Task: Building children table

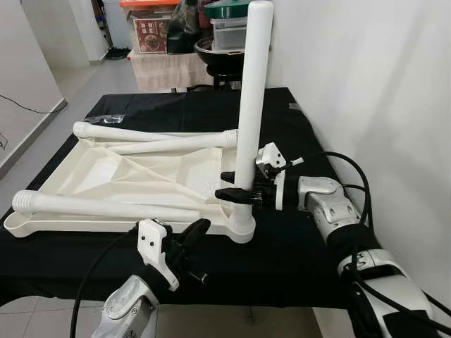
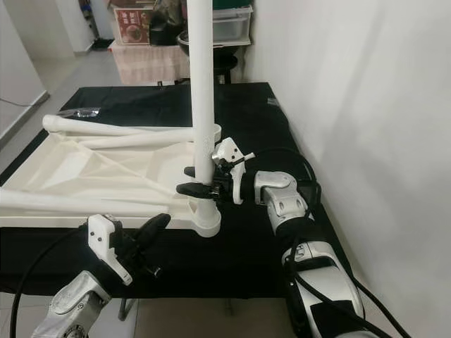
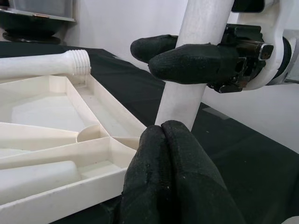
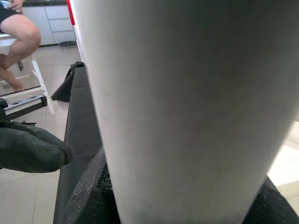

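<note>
A white plastic tabletop (image 1: 106, 176) lies upside down on the black-covered table (image 1: 296, 246). One white leg (image 1: 252, 84) stands upright in the socket at its near right corner. My right gripper (image 1: 232, 185) is shut on this leg just above the socket, one finger on each side; up close the leg (image 4: 187, 93) is a broad white cylinder. My left gripper (image 1: 197, 229) is shut and holds nothing, hovering at the table's front edge just short of that corner, its fingertips (image 3: 163, 140) pressed together. Three loose legs (image 1: 91, 205) (image 1: 120, 132) (image 1: 176, 143) lie across the tabletop.
A white wall runs close along the table's right side. Storage boxes (image 1: 151, 28) and a black pot (image 1: 222, 53) stand behind the table. A small clear bag (image 1: 106, 120) lies at the far left. A person's leg (image 4: 18, 37) is in the right wrist view.
</note>
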